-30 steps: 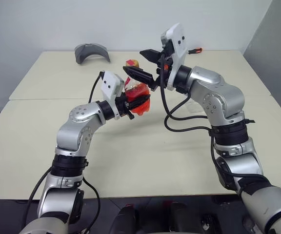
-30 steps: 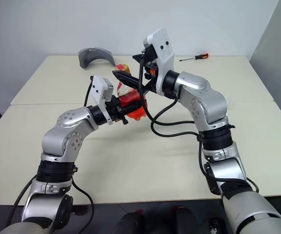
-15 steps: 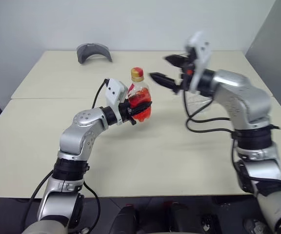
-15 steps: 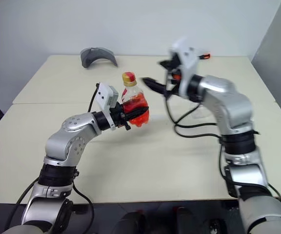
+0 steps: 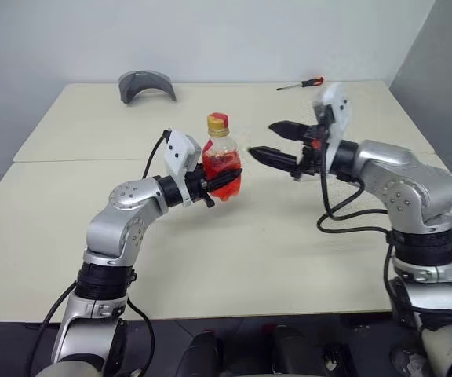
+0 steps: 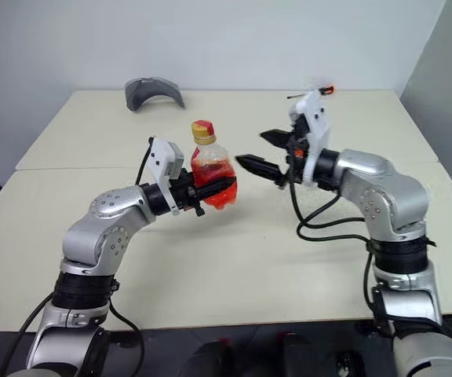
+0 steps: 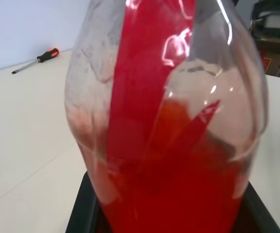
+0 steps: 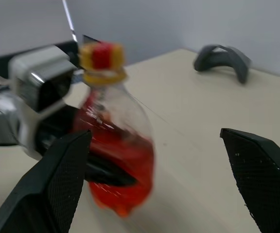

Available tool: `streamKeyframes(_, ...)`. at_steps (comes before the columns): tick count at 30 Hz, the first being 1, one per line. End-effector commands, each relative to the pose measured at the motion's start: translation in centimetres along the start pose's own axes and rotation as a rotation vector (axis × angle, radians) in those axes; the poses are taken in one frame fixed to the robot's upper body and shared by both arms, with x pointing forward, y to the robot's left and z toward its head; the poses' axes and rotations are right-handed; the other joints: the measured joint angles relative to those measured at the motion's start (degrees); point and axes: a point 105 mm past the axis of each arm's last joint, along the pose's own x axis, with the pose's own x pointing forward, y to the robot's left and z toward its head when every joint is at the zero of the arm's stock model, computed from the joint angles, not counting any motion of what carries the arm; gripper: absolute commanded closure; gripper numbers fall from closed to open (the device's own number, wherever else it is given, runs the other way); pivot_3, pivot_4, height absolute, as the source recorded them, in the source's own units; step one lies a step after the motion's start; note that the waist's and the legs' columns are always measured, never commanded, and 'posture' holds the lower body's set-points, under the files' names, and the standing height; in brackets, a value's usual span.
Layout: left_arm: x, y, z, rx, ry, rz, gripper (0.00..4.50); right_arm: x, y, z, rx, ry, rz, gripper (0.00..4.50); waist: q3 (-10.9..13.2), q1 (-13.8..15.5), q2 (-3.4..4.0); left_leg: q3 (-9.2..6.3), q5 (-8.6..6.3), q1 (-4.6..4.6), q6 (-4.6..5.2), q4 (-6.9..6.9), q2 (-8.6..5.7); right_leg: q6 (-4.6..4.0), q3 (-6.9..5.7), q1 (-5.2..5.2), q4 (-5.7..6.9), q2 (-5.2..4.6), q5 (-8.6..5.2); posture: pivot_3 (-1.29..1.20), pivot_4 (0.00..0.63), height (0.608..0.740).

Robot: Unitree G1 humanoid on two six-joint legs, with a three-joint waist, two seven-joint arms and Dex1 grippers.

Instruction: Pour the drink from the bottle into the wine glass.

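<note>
The bottle (image 5: 220, 159) is held upright above the table, yellow-and-red cap (image 5: 218, 123) on, its lower half full of the red drink (image 7: 179, 194). My left gripper (image 5: 216, 179) is shut on the bottle's lower body. To the bottle's right, at about neck height and a short way off, my right gripper (image 5: 262, 139) stands open, pointing at the bottle with nothing between its fingers. The right wrist view shows the bottle (image 8: 115, 145) between the two spread fingertips (image 8: 72, 160). The wine glass is hidden from view.
A grey curved piece (image 5: 146, 82) lies at the table's far left. A screwdriver (image 5: 300, 82) with an orange handle lies at the far right. The cream table (image 5: 249, 259) has a seam running across its width behind the arms.
My right gripper has drawn back from over the bottle's cap, moving right and lower, still open. The left gripper has kept the bottle in about the same place.
</note>
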Motion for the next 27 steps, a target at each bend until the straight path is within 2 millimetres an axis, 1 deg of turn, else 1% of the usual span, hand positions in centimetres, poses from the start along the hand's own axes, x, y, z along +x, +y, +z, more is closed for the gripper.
streamKeyframes(1,0.1,0.0,1.9,0.064,-0.059,-0.010,3.22,1.1,0.9,2.3,-0.036,-0.072,0.019,0.00,0.0,0.1,0.00,-0.02,0.00,0.00,-0.01,0.00,0.00,0.00,-0.01,0.00,-0.01,0.00,0.00,0.00,0.150,0.740)
streamKeyframes(3,0.1,-0.1,1.7,0.063,-0.059,-0.012,3.22,2.1,0.9,2.9,-0.034,-0.100,0.018,0.00,0.0,0.1,0.00,-0.01,0.01,0.00,-0.02,0.00,-0.02,0.00,0.00,0.00,-0.01,-0.02,0.00,0.00,0.150,0.740)
streamKeyframes(6,0.1,-0.3,1.5,0.060,-0.059,-0.013,3.22,2.9,1.1,3.3,-0.034,-0.116,0.027,0.00,0.0,0.1,0.00,-0.03,0.11,0.00,-0.20,0.01,-0.03,0.00,-0.01,0.00,-0.01,-0.02,0.00,0.00,0.150,0.740)
streamKeyframes(13,0.1,-0.3,1.3,0.059,-0.058,-0.010,3.22,3.9,1.5,3.3,-0.025,-0.119,0.048,0.00,0.0,0.0,0.00,-0.02,0.11,0.00,-0.19,0.00,-0.04,0.00,-0.01,-0.02,0.00,-0.03,0.00,0.00,0.150,0.740)
streamKeyframes(21,0.2,0.1,1.4,0.081,-0.053,-0.011,3.22,4.5,1.9,3.5,0.015,-0.130,0.083,0.00,0.0,0.0,0.00,-0.02,0.11,0.00,-0.19,0.00,-0.04,0.00,0.00,-0.02,0.01,-0.03,0.00,0.00,0.150,0.740)
streamKeyframes(23,0.3,0.2,1.6,0.084,-0.054,-0.011,3.23,4.5,2.0,3.5,0.021,-0.135,0.085,0.36,0.0,0.0,0.00,-0.02,0.11,0.00,-0.19,-0.01,-0.04,0.00,-0.01,-0.02,0.01,-0.02,0.00,0.00,0.150,0.740)
streamKeyframes(24,0.3,0.2,1.6,0.085,-0.054,-0.012,3.23,4.5,1.9,3.6,0.027,-0.140,0.083,0.62,0.0,0.0,0.00,-0.02,0.11,0.00,-0.19,-0.01,-0.04,0.00,-0.01,-0.02,0.01,-0.03,0.00,0.00,0.150,0.740)
streamKeyframes(27,0.4,0.0,1.5,0.085,-0.053,-0.020,3.23,4.5,1.9,3.8,0.034,-0.147,0.082,1.70,0.0,0.0,0.00,-0.02,0.11,0.00,-0.19,0.00,-0.04,0.00,0.00,-0.02,0.01,-0.03,0.00,0.00,0.150,0.740)
